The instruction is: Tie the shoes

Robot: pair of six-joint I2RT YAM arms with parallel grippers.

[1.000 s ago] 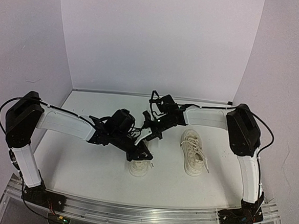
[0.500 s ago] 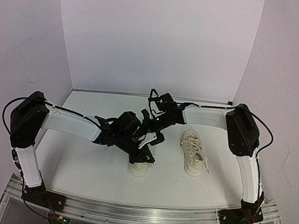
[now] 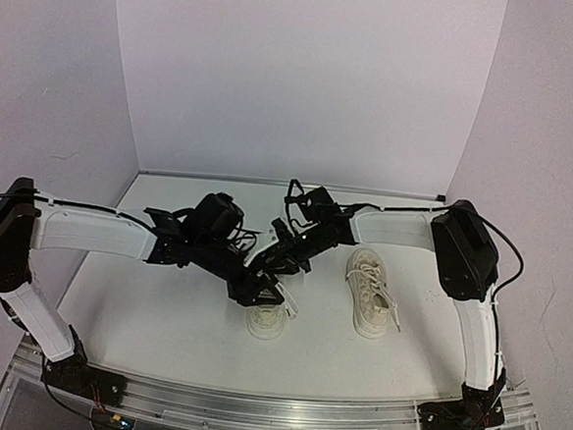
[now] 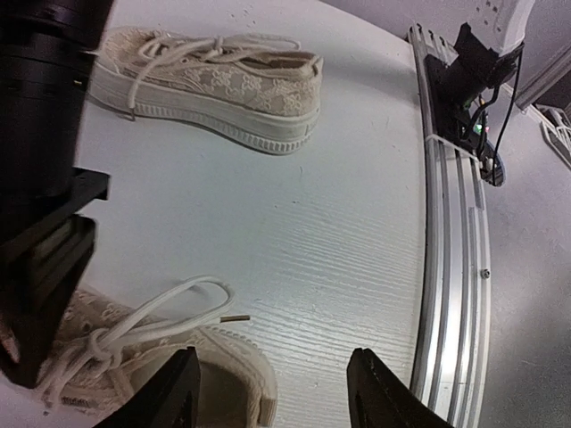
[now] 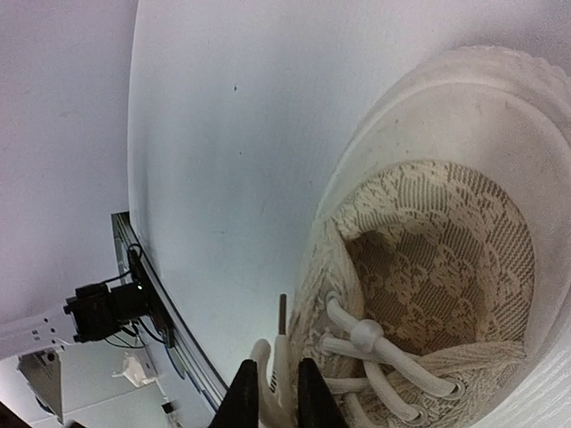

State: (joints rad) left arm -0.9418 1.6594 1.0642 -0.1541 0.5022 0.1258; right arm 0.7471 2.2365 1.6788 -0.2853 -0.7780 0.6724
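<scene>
Two cream-white sneakers stand on the white table. The left shoe (image 3: pixel 265 318) lies under both grippers; the right shoe (image 3: pixel 371 292) stands apart to its right. My right gripper (image 5: pixel 277 370) is shut on a doubled white lace (image 5: pixel 284 357) at the rim of the left shoe (image 5: pixel 446 267), with the lace tip poking out past the fingers. My left gripper (image 4: pixel 275 357) is open and empty above the heel of that shoe (image 4: pixel 223 366), beside a lace loop (image 4: pixel 183 299). In the top view the left gripper (image 3: pixel 258 294) and right gripper (image 3: pixel 285 262) nearly touch.
The other shoe (image 4: pixel 214 80) stands upright at the top of the left wrist view, laces loose. The aluminium rail (image 4: pixel 451 267) runs along the table's near edge with the right arm's base (image 4: pixel 468 80) on it. White walls enclose the back and sides.
</scene>
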